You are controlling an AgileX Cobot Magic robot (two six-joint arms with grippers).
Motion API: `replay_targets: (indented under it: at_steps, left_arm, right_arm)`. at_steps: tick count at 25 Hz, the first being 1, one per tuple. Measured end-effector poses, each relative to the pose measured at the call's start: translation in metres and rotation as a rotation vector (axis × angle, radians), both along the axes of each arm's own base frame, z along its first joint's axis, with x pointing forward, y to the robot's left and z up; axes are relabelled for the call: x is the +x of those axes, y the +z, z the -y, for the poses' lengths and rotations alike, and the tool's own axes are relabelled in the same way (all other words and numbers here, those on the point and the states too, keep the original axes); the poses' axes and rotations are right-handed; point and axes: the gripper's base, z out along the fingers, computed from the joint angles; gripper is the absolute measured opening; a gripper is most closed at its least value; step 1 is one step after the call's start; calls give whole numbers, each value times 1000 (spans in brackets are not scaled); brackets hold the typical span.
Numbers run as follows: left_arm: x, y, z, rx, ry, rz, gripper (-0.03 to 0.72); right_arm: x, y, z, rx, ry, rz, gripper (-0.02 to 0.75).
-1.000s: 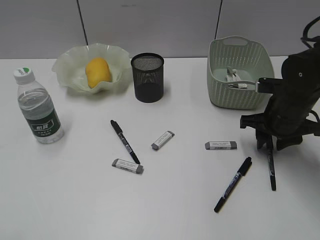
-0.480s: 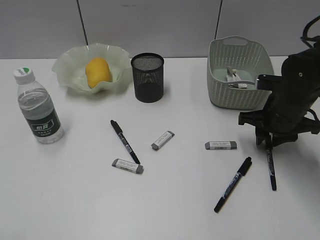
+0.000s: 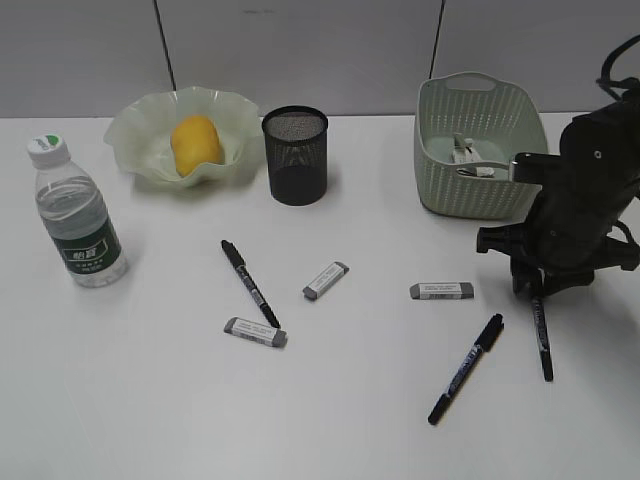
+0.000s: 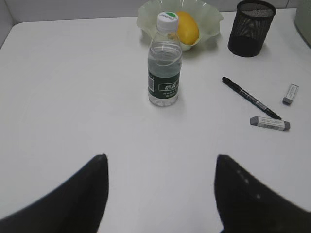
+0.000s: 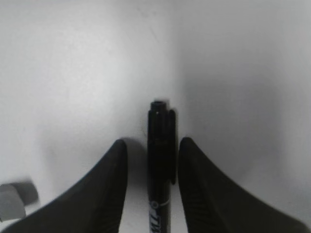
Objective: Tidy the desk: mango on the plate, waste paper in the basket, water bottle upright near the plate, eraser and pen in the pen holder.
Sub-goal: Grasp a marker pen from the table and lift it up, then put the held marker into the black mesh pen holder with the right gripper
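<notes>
The desk [image 3: 130,400] is a plain white tabletop backed by pale grey wall panels with dark seams. The water bottle [image 4: 164,60] stands upright left of the plate [image 3: 230,110], its dark green label carrying white marks too small to read; the mango [image 3: 195,143] lies in the plate, and the pen holder [image 3: 295,155] stands just beside it. Waste paper [image 3: 468,158] sits inside the basket [image 3: 480,195]. Three grey erasers and two more pens lie loose mid-desk. The right arm reaches down at the desk's right edge, its gripper [image 5: 151,160] pointing at the surface with a black pen [image 5: 161,160] between the two fingers; small gaps show on both sides, so the jaws are not quite clamped. White lettering on the pen barrel is blurred. The left gripper [image 4: 160,194] hovers above bare desk, fingers spread wide, holding nothing.
</notes>
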Motion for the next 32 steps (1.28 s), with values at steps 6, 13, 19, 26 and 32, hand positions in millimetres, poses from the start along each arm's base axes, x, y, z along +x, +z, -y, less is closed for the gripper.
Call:
replay_targets:
  at_steps: [6,13,19,26,32]
  left_arm:
    - [0,0,0,0,0,0,515]
    - [0,0,0,0,0,0,515]
    - [0,0,0,0,0,0,515]
    - [0,0,0,0,0,0,515]
    - [0,0,0,0,0,0,515]
  right_arm:
    - [0,0,0,-4,2,2,283]
    - [0,0,1,-9,-8,-2,134]
    - [-2,27,-1,-8,-3,59,134]
    - [-17,101,-28,15,141,290,134]
    - [-19,163,-56,132,267,604,134]
